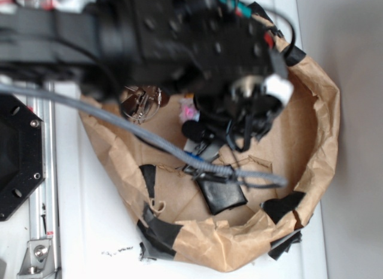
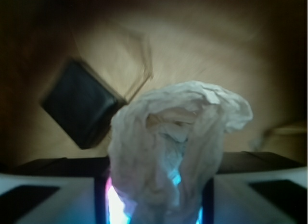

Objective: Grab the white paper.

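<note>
The white paper (image 2: pixel 168 152) is a crumpled, wrinkly wad with deep creases and a folded, twisted top leaning to the right. In the wrist view it stands upright, its lower part wedged between the two sides of the pincer (image 2: pixel 156 205).

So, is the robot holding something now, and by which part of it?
Yes. The gripper holds the white paper by its lower end, which sits between the jaws; the crumpled upper part sticks out free beyond them.
</note>
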`<state>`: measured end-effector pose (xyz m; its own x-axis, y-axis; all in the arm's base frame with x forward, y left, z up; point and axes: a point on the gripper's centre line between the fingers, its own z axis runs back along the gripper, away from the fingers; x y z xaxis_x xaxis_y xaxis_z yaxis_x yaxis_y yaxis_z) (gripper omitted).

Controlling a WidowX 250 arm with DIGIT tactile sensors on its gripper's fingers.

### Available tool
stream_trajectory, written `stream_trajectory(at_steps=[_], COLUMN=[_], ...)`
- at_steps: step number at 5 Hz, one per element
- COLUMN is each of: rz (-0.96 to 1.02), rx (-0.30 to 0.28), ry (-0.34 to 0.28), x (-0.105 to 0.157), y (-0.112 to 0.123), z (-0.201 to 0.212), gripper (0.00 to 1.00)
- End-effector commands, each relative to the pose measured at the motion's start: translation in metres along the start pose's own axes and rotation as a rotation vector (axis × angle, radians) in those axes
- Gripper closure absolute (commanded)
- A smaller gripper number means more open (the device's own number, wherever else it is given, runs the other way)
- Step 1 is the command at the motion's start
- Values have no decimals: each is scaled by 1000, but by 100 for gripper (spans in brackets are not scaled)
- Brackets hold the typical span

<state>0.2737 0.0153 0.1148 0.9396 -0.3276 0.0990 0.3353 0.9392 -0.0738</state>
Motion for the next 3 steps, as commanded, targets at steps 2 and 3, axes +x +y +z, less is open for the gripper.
stream_trajectory(at_steps=[2, 3], rz=[264, 315], rx=[132, 109], ry=[-215, -188], x=[20, 18], y=[-27, -29], z=[65, 57], gripper=[100, 100])
